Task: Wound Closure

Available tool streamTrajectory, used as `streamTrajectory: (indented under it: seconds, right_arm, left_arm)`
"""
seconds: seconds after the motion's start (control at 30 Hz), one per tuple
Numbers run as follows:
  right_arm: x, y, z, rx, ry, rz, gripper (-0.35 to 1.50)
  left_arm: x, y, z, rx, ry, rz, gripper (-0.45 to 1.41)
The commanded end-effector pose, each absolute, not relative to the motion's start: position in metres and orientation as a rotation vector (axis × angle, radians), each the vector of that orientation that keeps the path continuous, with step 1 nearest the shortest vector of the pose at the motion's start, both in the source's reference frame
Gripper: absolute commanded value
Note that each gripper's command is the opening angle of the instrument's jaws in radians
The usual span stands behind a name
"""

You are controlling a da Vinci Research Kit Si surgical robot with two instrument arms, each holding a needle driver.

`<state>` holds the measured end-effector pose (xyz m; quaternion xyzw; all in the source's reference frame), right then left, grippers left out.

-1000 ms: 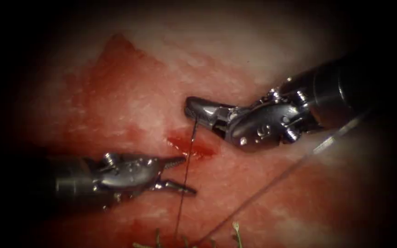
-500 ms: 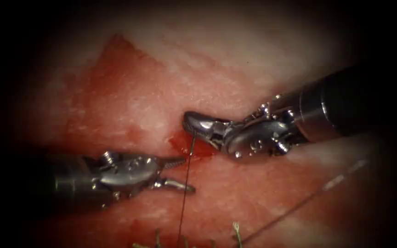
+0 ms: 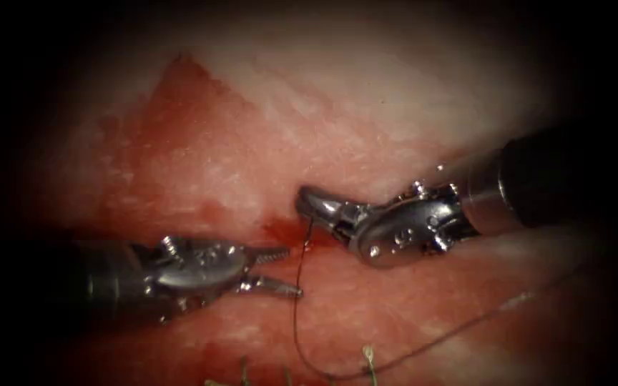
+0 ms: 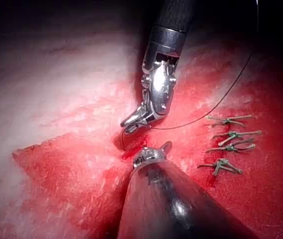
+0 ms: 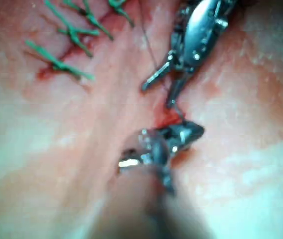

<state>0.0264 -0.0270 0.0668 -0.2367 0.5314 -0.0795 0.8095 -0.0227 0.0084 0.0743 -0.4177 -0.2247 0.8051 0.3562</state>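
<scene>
My right tool (image 3: 305,200) reaches in from the right, its jaws shut on the needle (image 3: 308,232), a thin dark curve hanging from the jaw tips onto the red spot of the cut (image 3: 280,230). How deep the needle sits in the tissue I cannot tell. Dark thread (image 3: 296,307) trails slack from it downwards, then bends off to the right. My left tool (image 3: 293,271) lies left of the thread, jaws open and holding nothing. In the left wrist view the right tool (image 4: 131,122) stands over the needle (image 4: 123,141). The right wrist view has the left tool (image 5: 157,96) open.
Several green stitches (image 3: 368,355) with cut ends stand along the closed stretch of the cut at the lower edge, also stitches (image 4: 228,144) and stitches (image 5: 71,35). Red fluid stains the tissue (image 3: 202,157) left of the cut. Pale tissue rises behind.
The right tool has come down and slightly right, bringing its jaws onto the red spot. The thread, taut before, now hangs slack in a loop. The left tool has stayed put.
</scene>
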Motion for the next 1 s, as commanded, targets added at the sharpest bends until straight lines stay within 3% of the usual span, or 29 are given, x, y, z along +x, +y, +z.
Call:
streamTrajectory:
  seconds: [0.03, 0.33, 1.0]
  right_arm:
    - [0.0272, -0.0281, 0.0673, -0.489, 1.14, -0.182, -0.35]
    - [0.0288, -0.0293, 0.0671, -0.363, 1.136, -0.25, -0.35]
    - [0.0268, -0.0294, 0.0679, -0.256, 1.06, -0.133, -0.35]
  left_arm:
    - [-0.0233, 0.0077, 0.0748, -1.078, -0.585, 2.079, 0.19]
    - [-0.0232, 0.0077, 0.0748, -1.076, -0.589, 2.082, 0.15]
    - [-0.0228, 0.0078, 0.0748, -1.076, -0.594, 2.086, 0.12]
